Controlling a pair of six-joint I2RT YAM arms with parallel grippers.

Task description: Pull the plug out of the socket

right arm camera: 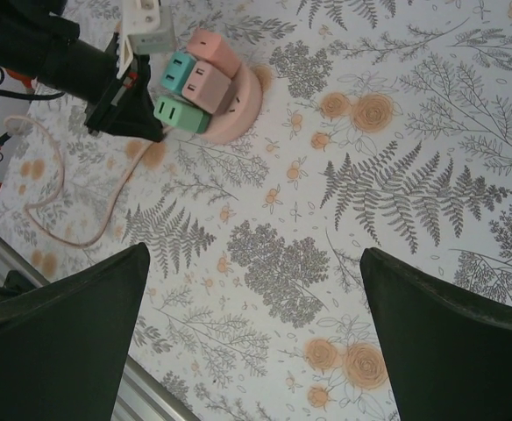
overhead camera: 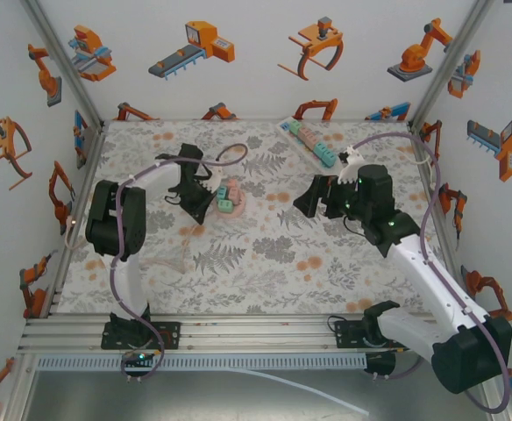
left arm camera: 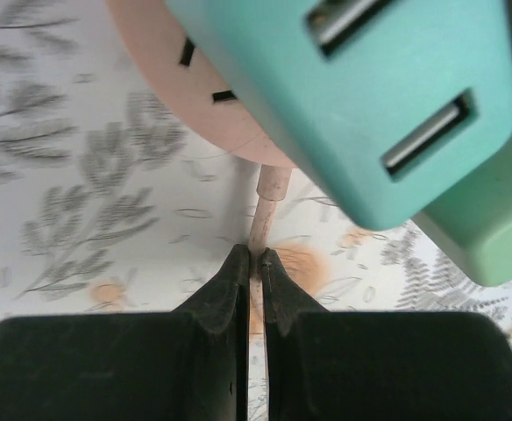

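Pinching down at left, left gripper (left arm camera: 254, 259) has jaws clenched on thin pink cord (left arm camera: 269, 197), right where it exits the round pink socket hub (right arm camera: 241, 118). Looks like a brief hold to drag the hub by its cord. Rest of cord loops off toward near-left over the floral-print table (overhead camera: 265, 263).

Hub sits left of centre, mid-depth. Four blocky plugs are seated on top: mint-green plug (right arm camera: 181, 112), teal plug (right arm camera: 179, 70), dusty-pink plug (right arm camera: 208, 85) and salmon-pink plug (right arm camera: 212, 44). All look fully in, no gap seen btwn any plug and hub. Can't tell which one is the target.

Right gripper (right arm camera: 254, 254) hovers right of centre, well apart from hub, jaws released wide, nothing btwn them, camera aimed toward the plugs.

Progress est: early. Hub still being moved = not done. Left to do: approach w/ right arm, close on one plug, pull it off. No plug out yet.
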